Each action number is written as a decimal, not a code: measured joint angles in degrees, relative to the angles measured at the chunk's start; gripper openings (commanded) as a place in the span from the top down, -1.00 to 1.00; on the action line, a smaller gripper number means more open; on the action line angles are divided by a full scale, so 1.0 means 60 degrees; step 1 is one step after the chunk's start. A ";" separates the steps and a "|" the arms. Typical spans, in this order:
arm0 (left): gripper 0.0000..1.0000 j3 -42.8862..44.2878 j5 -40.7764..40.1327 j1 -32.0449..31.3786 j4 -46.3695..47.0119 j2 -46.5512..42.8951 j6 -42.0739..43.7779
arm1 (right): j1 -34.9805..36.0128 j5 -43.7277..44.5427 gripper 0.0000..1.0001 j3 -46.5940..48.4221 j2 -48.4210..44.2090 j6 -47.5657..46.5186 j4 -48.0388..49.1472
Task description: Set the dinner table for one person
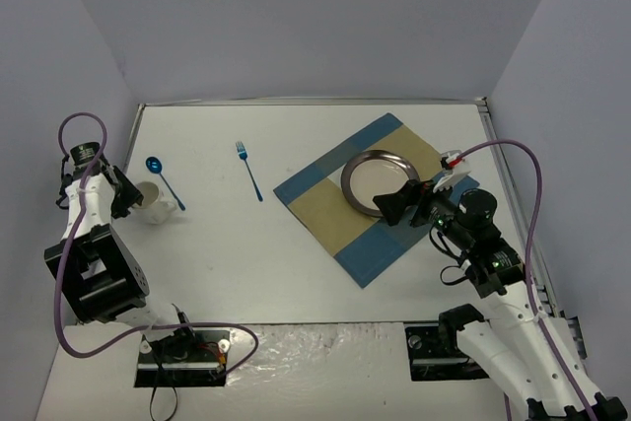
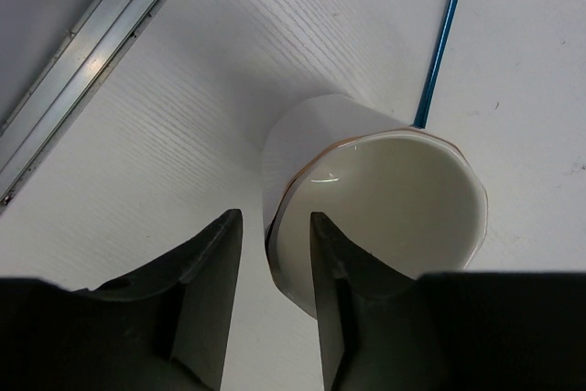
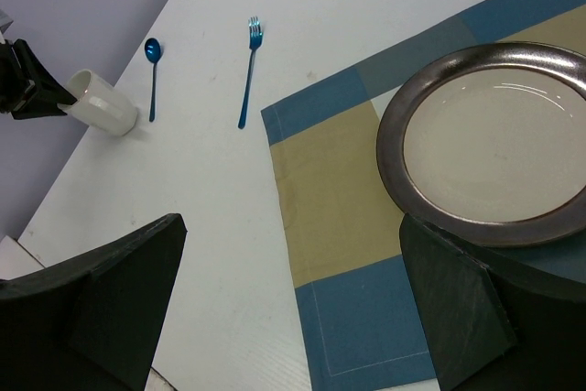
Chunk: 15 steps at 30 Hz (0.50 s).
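The white dinner table point(image 1: 246, 253) holds a blue-and-tan placemat point(image 1: 325, 209) with a dark-rimmed plate point(image 1: 375, 179) on it. A blue fork point(image 1: 248, 170), a blue spoon point(image 1: 163, 179) and a white cup point(image 1: 150, 204) are to the left. The cup point(image 2: 394, 190) is upright, mouth up toward my left gripper point(image 2: 275, 254). That gripper is part open and straddles the rim, one finger inside and one outside, with a gap showing. My right gripper point(image 3: 291, 226) is wide open and empty over the placemat point(image 3: 339, 190), its right finger at the plate's point(image 3: 494, 144) near rim.
An aluminium rail point(image 2: 82, 52) runs along the table's left edge close to the cup. The spoon's handle point(image 2: 444, 34) ends right beside the cup. Lavender walls close in the table on three sides. The fork point(image 3: 249, 70) lies between spoon point(image 3: 152, 80) and placemat.
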 measured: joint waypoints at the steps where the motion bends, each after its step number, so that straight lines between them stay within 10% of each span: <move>1: 0.52 0.0000 0.0000 0.0000 0.0007 0.0006 0.0000 | 0.0000 0.0002 -1.00 -0.0007 0.0000 -0.0007 0.0000; 15: 1.00 -0.0018 0.0060 0.0006 0.0218 0.0179 0.0069 | 0.0036 -0.0005 -1.00 -0.0020 0.0347 -0.0283 0.0004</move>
